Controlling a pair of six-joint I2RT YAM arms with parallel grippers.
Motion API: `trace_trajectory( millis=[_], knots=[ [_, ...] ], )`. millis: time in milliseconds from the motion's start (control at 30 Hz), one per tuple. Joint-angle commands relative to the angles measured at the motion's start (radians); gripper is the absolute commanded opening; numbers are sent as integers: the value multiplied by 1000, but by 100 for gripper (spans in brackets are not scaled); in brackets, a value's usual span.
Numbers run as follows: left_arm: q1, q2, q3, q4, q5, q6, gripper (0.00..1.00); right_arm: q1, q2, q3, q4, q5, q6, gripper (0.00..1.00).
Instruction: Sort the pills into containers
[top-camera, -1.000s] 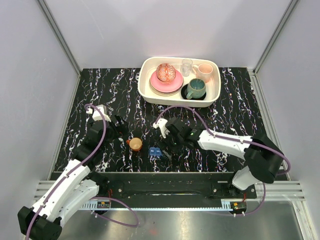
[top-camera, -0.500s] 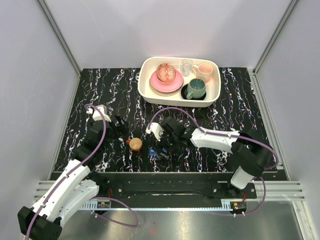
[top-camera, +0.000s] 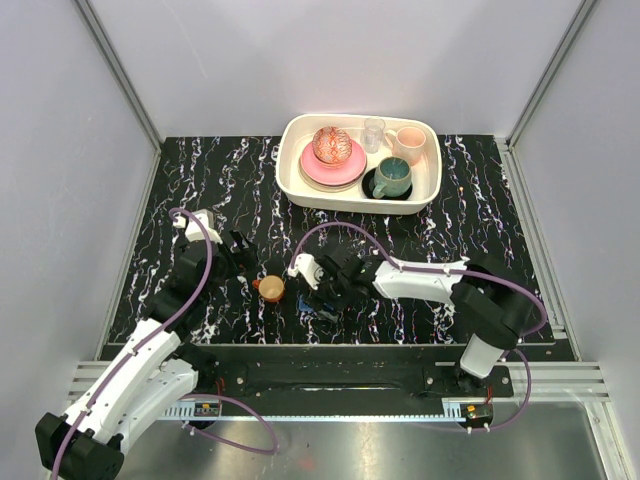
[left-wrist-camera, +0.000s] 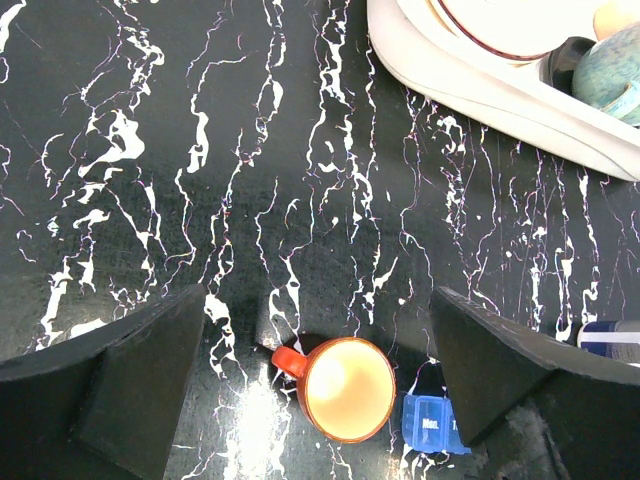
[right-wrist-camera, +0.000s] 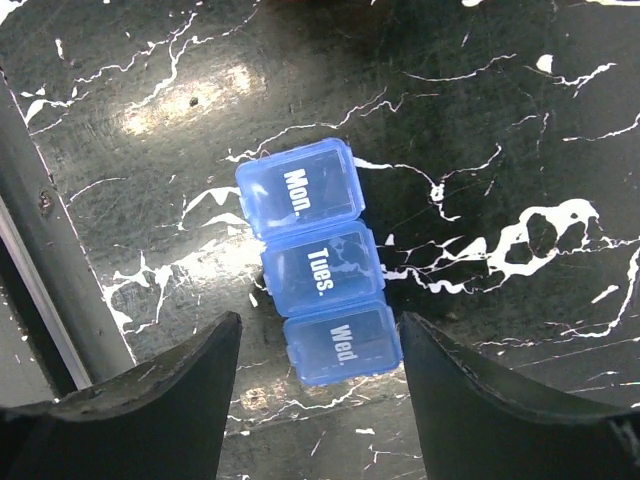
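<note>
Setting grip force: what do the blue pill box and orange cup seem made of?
Pill box: translucent glossy blue plastic; light shows through the lids, day names printed white. Orange cup: opaque, smooth, slight sheen; glazed ceramic or plastic, cannot tell which.

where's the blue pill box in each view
top external: blue pill box sits low centre, partly covered from above.
left wrist: blue pill box at the bottom edge, right of centre, partly hidden by the right-hand gripper finger.
right wrist: blue pill box mid-frame, lids reading Mon., Tues., Wed.
landmark: orange cup lies just left of it in the top and left wrist views; the right wrist view does not show it.
</note>
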Motion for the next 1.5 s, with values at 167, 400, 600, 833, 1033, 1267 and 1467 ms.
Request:
trace_trajectory(
  millis=[167,400,600,833,1033,1267,1467],
  knots=[
    [-4,-10,-11,29,20,7,99,63,28,11,-17,120,19,60],
    [-4,-19,-17,29,23,7,99,69,16,3,-19,170,51,43],
    [-4,-16,1,24,64,18,99,71,-82,-15,-10,242,160,11],
    [-4,56,128,36,294,-62,99,69,-318,-51,-16,226,311,0],
    [-41,111,126,226,472,-290,97,69,-455,-32,-54,184,331,0],
    [-148,151,87,377,426,-436,92,69,-530,-22,-45,143,343,1],
    [-253,176,53,463,377,-492,87,71,-584,-29,-13,132,367,1]
  ],
)
